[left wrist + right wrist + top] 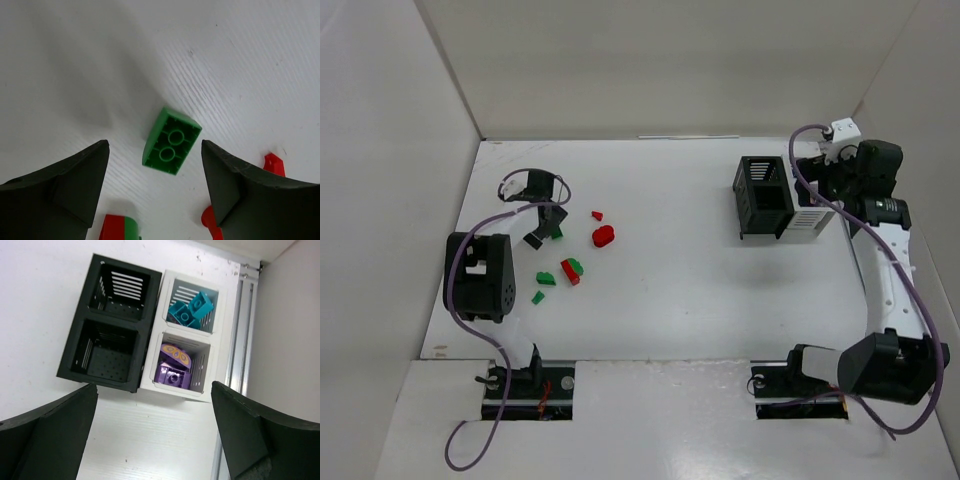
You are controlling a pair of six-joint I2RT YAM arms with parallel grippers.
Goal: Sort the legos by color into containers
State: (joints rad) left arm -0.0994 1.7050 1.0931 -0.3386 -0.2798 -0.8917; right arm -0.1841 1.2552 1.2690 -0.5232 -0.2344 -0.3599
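Four square containers [150, 335] stand joined in one block at the far right of the table [680, 300]. The right hand [154, 386] hangs directly above them with its fingers spread wide and nothing between them, a pose that suits dropping a piece off rather than picking one up. The two white bins [220, 340] hold sorted pieces, teal bricks [190, 310] in the farther one and purple bricks [172, 371] in the nearer. The two black bins [80, 347] beside them show only bare perforated floors, so I judge those are meant for red and green. Well apart, on the left side of the table, the unsorted legos lie loose: a rounded red piece [603, 236], a small red bit [597, 215], a red and green pair [570, 270] touching each other, and two green scraps [542, 287] nearer the arm base. The left hand [154, 150] is lowered over this group and straddles a green brick [171, 141], which lies on the table hollow side up. Its fingers are open, one on each side of the brick and touching neither face, evidently lined up for a pinch. The brick sits askew to the fingers, so they would likely meet its corners first and turn it, and the red pieces just beside the right-hand finger could get nudged.
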